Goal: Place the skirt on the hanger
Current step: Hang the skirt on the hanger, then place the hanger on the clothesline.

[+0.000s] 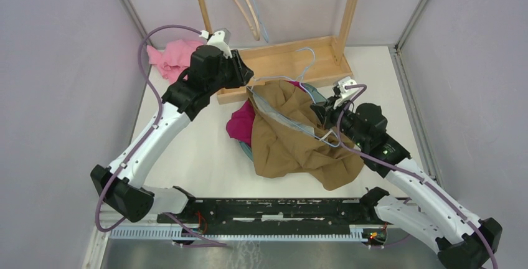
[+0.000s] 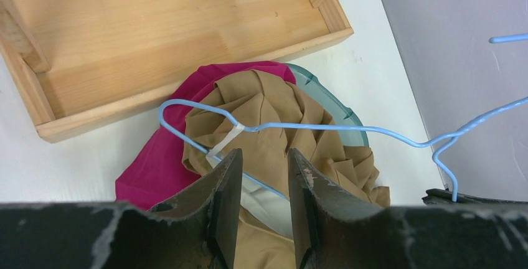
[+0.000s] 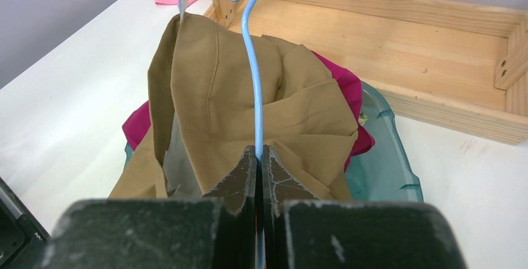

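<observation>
At the far-left end of the heap, the left gripper (image 2: 261,157) hovers with jaws parted, gripping nothing. The tan skirt (image 2: 274,113), piled mid-table on a magenta cloth (image 1: 240,126), has its bunched waist just beyond it. Across the skirt the blue wire hanger (image 2: 324,127) runs far-left to near-right, ending in the right gripper (image 3: 258,154), clamped on the wire. The left arm looks nearer the waistband.

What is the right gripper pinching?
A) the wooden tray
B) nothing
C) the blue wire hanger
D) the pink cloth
C: the right gripper is shut on the blue wire hanger, whose wire runs up from between its fingers.
</observation>
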`<state>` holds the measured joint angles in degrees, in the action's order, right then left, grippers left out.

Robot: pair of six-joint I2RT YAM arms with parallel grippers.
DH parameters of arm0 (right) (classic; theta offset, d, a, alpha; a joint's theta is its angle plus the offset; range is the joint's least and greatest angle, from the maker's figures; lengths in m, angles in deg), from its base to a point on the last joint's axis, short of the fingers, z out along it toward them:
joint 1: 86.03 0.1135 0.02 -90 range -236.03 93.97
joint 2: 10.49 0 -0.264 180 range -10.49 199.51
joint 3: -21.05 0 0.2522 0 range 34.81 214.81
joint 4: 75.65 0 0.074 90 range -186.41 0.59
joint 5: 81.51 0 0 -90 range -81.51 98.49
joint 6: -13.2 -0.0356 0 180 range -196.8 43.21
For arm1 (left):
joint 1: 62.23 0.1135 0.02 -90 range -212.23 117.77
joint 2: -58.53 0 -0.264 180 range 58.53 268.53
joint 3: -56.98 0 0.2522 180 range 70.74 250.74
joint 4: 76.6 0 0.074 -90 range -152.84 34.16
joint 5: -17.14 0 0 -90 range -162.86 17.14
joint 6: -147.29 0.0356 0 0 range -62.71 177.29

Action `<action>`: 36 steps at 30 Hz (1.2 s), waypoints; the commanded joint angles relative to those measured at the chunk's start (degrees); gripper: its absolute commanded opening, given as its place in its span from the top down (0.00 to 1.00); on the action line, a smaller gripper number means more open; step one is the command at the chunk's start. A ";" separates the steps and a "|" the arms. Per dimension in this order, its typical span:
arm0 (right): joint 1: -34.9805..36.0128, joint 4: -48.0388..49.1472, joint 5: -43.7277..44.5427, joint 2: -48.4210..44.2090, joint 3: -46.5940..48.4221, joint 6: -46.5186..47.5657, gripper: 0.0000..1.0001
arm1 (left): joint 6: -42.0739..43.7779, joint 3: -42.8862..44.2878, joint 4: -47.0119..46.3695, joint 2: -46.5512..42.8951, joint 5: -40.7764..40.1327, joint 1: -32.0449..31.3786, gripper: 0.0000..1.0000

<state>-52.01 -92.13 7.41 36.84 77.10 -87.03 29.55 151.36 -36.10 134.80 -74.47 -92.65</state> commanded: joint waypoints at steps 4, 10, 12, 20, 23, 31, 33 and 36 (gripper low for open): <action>0.17 0.00 0.70 -5.36 3.04 0.62 0.99 | 1.59 1.50 0.87 -2.61 -2.29 -0.01 0.59; 0.17 -7.04 1.55 -9.78 7.45 2.78 0.99 | 1.34 0.85 0.79 -2.95 -2.27 0.00 0.59; 0.17 -10.32 2.39 -10.74 9.58 3.71 0.99 | 1.29 0.83 0.78 -3.21 -2.46 0.06 0.59; 0.15 -22.52 5.68 -10.73 20.41 5.93 0.99 | 0.86 0.51 0.52 -3.58 -2.22 0.11 0.59; 0.17 -26.41 6.47 -8.25 27.01 7.14 0.99 | 0.74 0.28 0.51 -3.65 -2.06 0.09 0.59; 0.17 -34.43 8.90 0.76 43.71 10.26 0.99 | 0.59 -0.26 0.53 -3.94 -1.35 0.12 0.59; 0.17 -35.03 9.68 2.41 46.79 10.70 0.99 | 0.55 -0.29 0.65 -3.93 -0.98 0.17 0.59; 0.16 -36.90 10.30 5.64 52.71 11.47 0.99 | 0.42 -0.54 0.65 -3.91 -0.52 0.21 0.59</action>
<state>-52.01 -129.79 15.04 40.03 121.62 -77.48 29.52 151.06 -35.00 132.51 -75.73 -92.58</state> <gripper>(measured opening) 0.032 0.405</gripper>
